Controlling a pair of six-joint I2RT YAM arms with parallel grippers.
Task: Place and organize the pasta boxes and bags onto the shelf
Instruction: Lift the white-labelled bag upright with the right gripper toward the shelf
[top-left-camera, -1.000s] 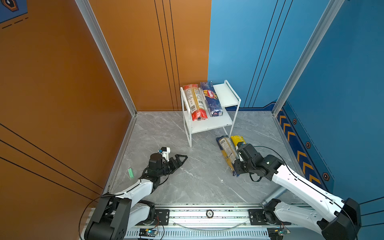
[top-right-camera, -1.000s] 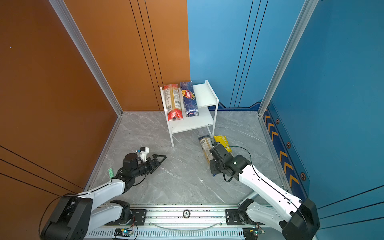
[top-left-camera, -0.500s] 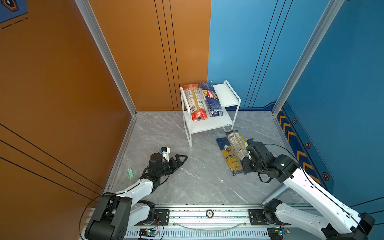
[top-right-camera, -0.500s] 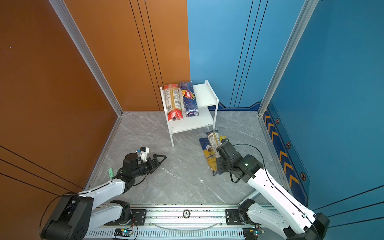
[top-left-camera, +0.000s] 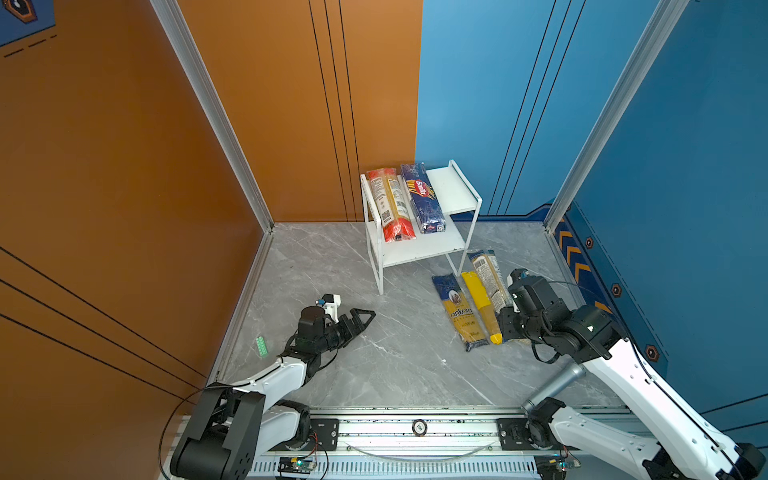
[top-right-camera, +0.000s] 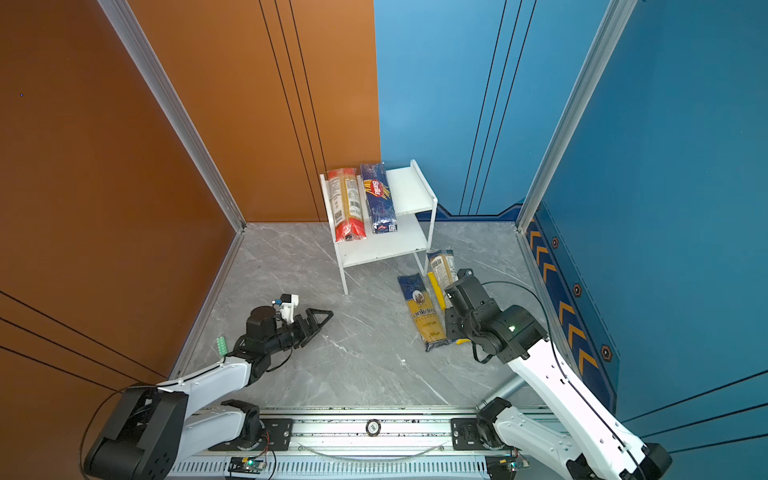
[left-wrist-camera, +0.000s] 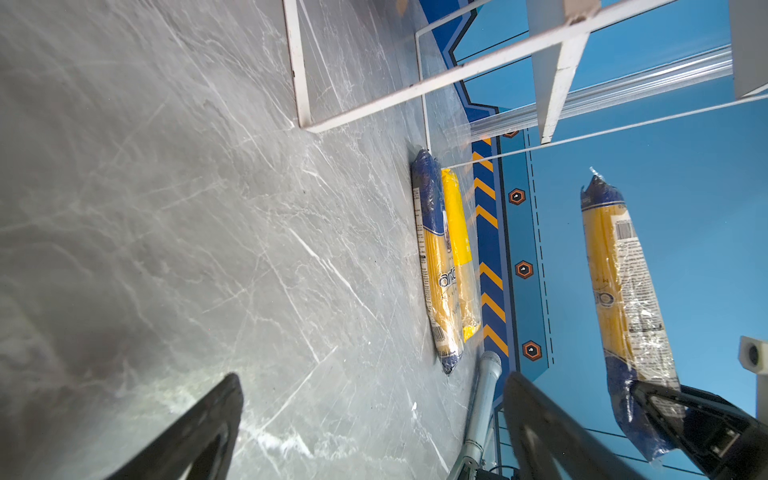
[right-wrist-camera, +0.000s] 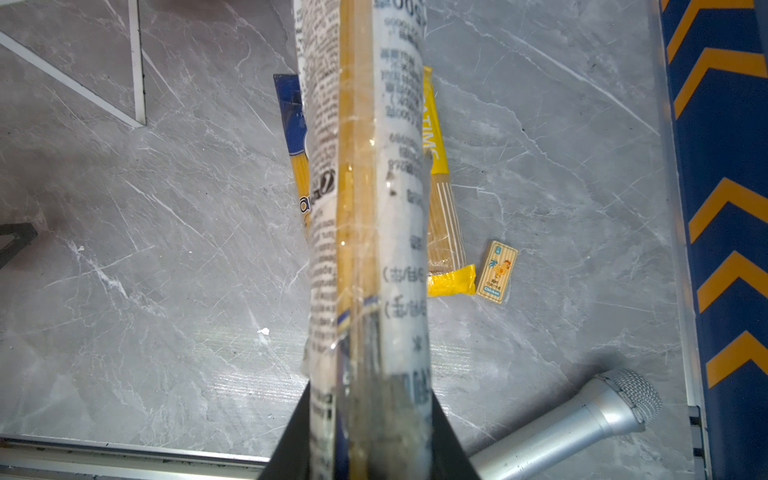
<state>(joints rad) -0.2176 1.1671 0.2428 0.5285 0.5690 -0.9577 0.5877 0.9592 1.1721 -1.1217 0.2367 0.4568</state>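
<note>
white shelf (top-left-camera: 451, 193), red-ended pack (top-left-camera: 390, 205), dark blue pack (top-left-camera: 424, 199), bright yellow pack (top-left-camera: 480, 301), clear blue-ended pack (top-left-camera: 487, 272)

A robot test cell, likely in a lab: orange wall panels (top-left-camera: 124, 166) and blue wall panels (top-left-camera: 498, 104) join at bare aluminium posts (top-left-camera: 217, 120) around a grey marble-patterned floor (top-left-camera: 395, 365). An aluminium rail (top-left-camera: 374, 430) along its near edge carries the left arm (top-left-camera: 274, 374) and right arm (top-left-camera: 636, 374) (both white). An orange chevron strip (top-left-camera: 577, 257) lines the right edge; a small white shelf (top-left-camera: 419, 251) stands near the far edge.

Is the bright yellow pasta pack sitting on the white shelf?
No, the bright yellow pasta pack lies flat on the grey marble floor, in front of the white two-tier shelf.
</note>
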